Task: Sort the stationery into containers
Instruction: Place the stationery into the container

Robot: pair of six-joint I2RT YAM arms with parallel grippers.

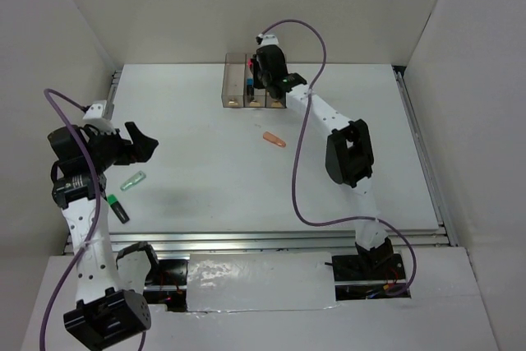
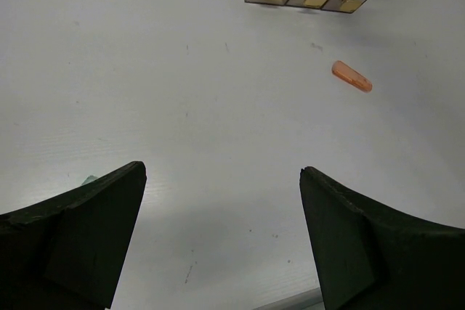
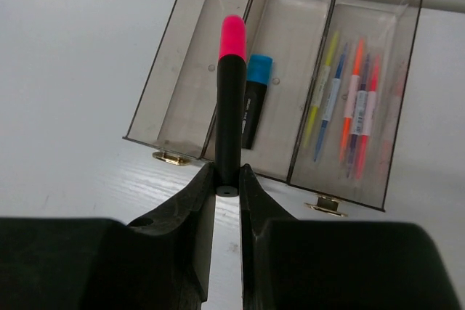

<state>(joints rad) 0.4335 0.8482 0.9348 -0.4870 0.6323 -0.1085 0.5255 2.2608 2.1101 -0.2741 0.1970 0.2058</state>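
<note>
Gripping a pink-tipped black highlighter (image 3: 230, 99), the right end effector (image 3: 227, 179) hangs over the three joined bins (image 3: 182, 78). Left end effector (image 2: 221, 237) spread wide above the surface (image 2: 145, 70), holding nothing. One orange box cutter lies loose near the bins.

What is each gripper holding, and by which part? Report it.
The right gripper holds the pink highlighter by its black end, with the pink tip pointing away from the fingers. The left gripper is open and holds nothing.
</note>
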